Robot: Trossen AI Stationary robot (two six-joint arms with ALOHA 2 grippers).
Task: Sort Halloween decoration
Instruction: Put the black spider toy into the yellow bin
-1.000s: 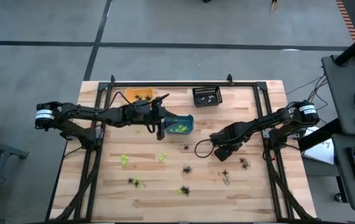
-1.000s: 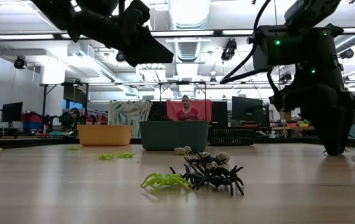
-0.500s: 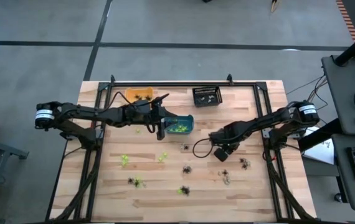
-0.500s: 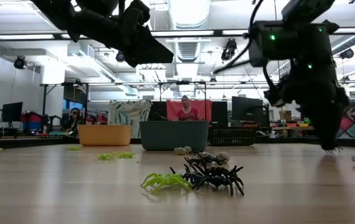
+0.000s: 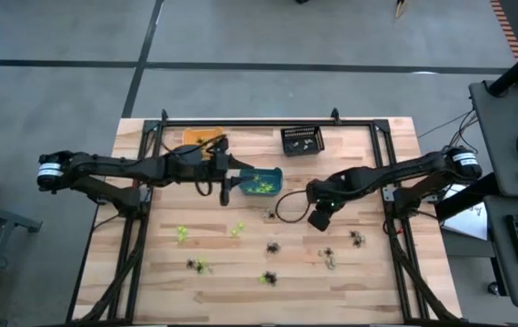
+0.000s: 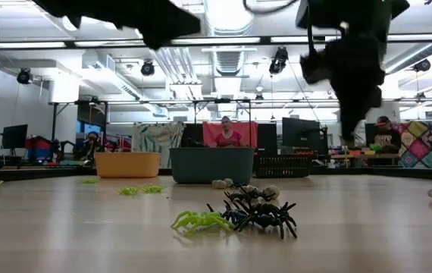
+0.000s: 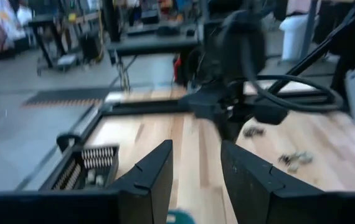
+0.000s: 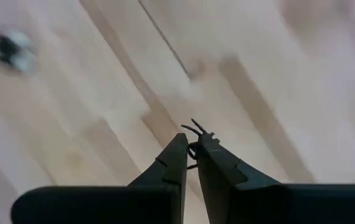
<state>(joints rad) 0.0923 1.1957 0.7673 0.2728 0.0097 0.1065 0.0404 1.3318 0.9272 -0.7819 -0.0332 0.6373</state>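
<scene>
The Halloween decorations are small pale grey lumps and tiny plastic spiders. Green ones (image 5: 182, 234) and black ones (image 5: 273, 247) lie scattered on the near half of the wooden table, and a green and black clump (image 6: 235, 216) shows in the low view. My right gripper (image 5: 317, 218) hangs above mid-table, shut on a black spider (image 8: 196, 130). My left gripper (image 5: 224, 188) hovers open beside the teal bin (image 5: 261, 181), which holds green spiders. In the left wrist view its fingers (image 7: 196, 168) have nothing between them. My right gripper (image 8: 192, 138) pinches the black spider between its two fingertips, coming from above and pointing down. Only thin black legs (image 8: 197, 128) stick out past the tips; the fingers hide the body. The spider is lifted clear of the table.
An orange bin (image 5: 200, 138) and a black bin (image 5: 302, 140) stand along the table's far edge, either side of the teal one. More spiders lie near the right arm (image 5: 357, 239). A black metal frame (image 5: 150, 154) borders the table. People and desks fill the room behind.
My right gripper has risen from the table top with the black spider and drifted slightly toward the far-left. My left gripper has drawn back a little toward the table's left edge and has also risen.
</scene>
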